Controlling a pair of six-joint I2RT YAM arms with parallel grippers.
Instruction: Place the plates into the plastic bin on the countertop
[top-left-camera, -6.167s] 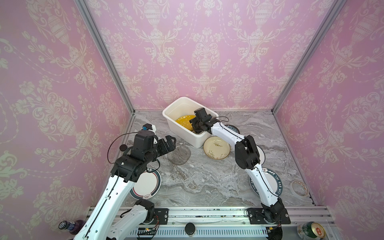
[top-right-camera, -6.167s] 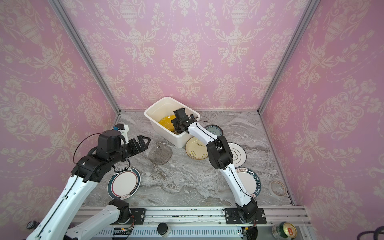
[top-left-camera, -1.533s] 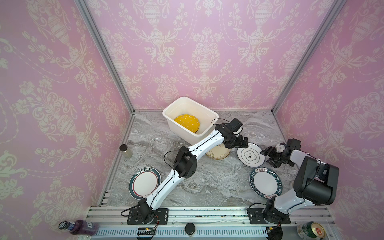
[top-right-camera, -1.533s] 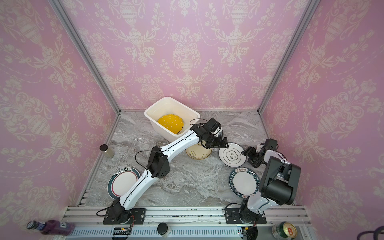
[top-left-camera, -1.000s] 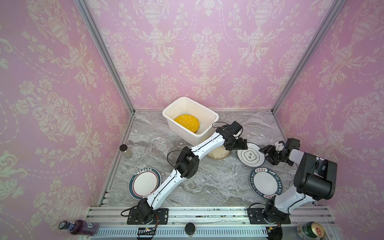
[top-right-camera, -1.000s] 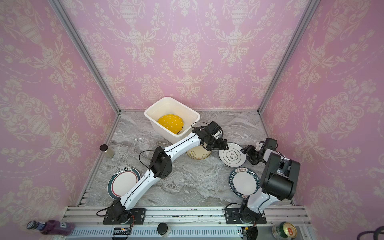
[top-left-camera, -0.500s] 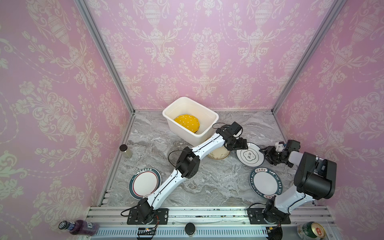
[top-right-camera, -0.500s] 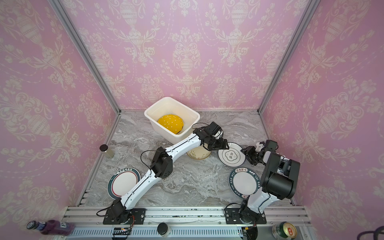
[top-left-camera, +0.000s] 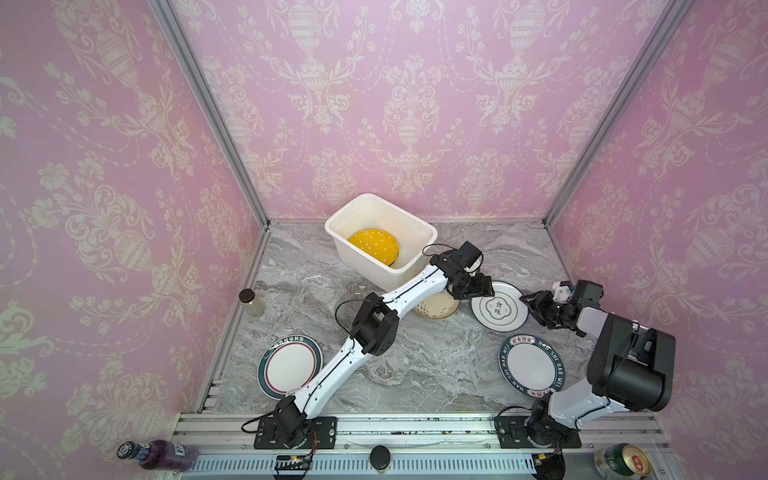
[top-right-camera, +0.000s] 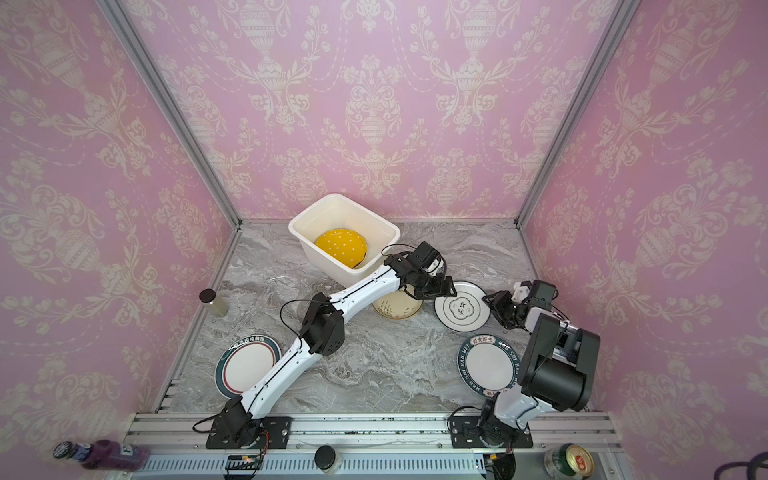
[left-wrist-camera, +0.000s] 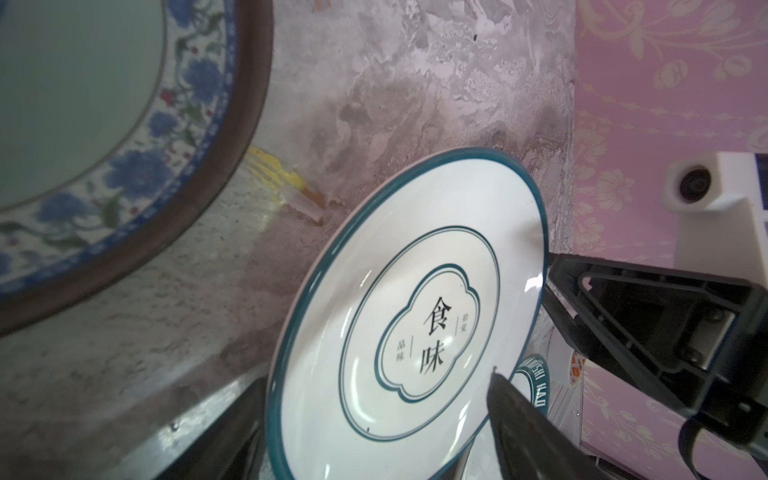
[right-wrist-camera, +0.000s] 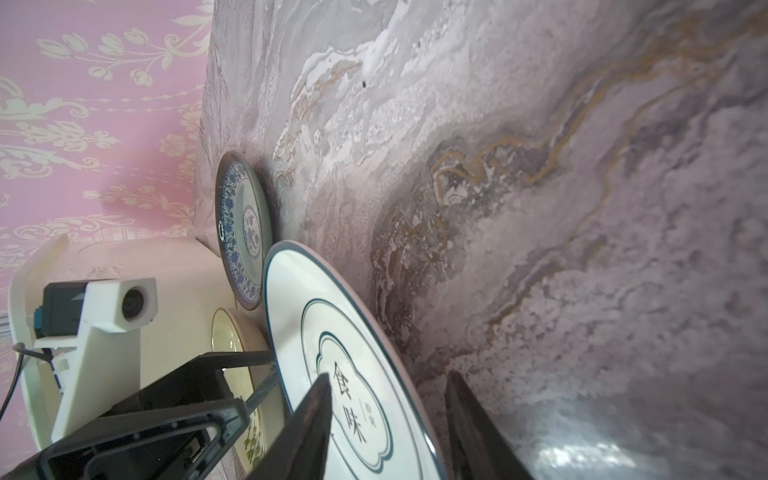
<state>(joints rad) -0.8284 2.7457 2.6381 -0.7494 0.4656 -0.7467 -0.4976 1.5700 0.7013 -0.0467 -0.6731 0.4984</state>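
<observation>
Rimmed plate (top-left-camera: 289, 370): on counter (top-left-camera: 415, 374). Bin (top-left-camera: 365, 266): yellow plate (top-left-camera: 374, 246) inside, the only one stowed. Cream plate (top-left-camera: 438, 309): out. My left gripper (top-left-camera: 478, 289), lettered plate (top-left-camera: 498, 309), my right gripper (top-left-camera: 534, 305): both jaws apart, straddling its opposite rims. Rightmost plate (top-left-camera: 532, 368): out.

— How's your light up top?
— Bright and even in both top views. You've got only soft shadows on the desk (top-left-camera: 415, 374), and the walls (top-left-camera: 395, 104) stretch toward the corners.
— And your wrist pictures?
— You get a pink cast there. Glare streaks the white plate (left-wrist-camera: 415, 257), the blue-patterned plate (left-wrist-camera: 124, 166) is blurred up close, and a bright patch washes out part of the desk.
</observation>
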